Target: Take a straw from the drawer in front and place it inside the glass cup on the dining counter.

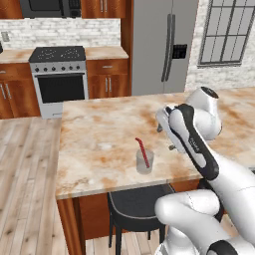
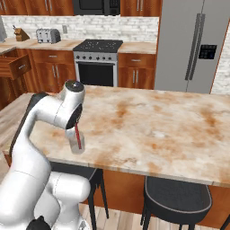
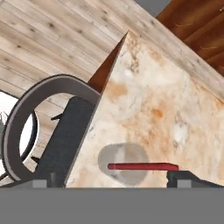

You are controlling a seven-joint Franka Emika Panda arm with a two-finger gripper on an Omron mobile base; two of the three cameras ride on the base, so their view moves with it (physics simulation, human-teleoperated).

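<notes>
The straw (image 1: 143, 152) already leans inside the glass cup (image 1: 145, 162) near the table (image 1: 99, 134) edge, so I'd judge only backing away from the cup remains, though I can't tell whether the end effector (image 1: 167, 130) is open.

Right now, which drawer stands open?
The drawer at the far left, under the knife block; it juts out at an angle, while those beside the stove sit flush.
</notes>
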